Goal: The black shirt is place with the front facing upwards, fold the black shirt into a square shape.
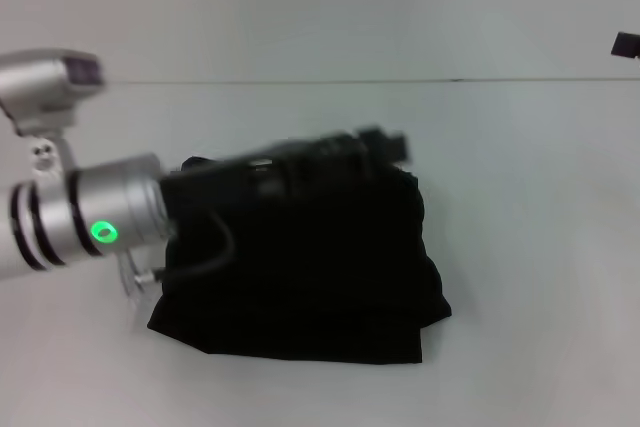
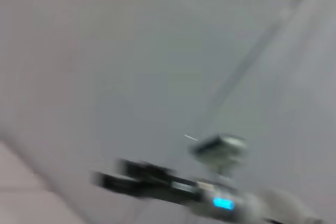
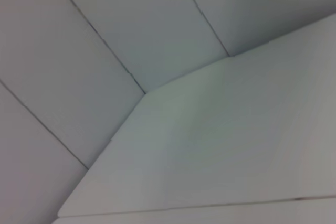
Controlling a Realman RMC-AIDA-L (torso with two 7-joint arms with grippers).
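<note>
The black shirt (image 1: 320, 277) lies on the white table as a compact, roughly square bundle in the middle of the head view, with no lettering showing. My left arm reaches in from the left, and its gripper (image 1: 385, 144) hovers over the shirt's far edge, smeared by motion. My right arm is outside the head view except for its gripper tip. The left wrist view shows a blurred black gripper (image 2: 110, 178) with a blue light, which looks like the right one, held off to the side. The right wrist view shows no shirt.
The white table (image 1: 520, 247) extends around the shirt on all sides, and its far edge meets a pale wall. The dark tip of my right gripper shows at the far right edge. The right wrist view holds only the tabletop and wall panels.
</note>
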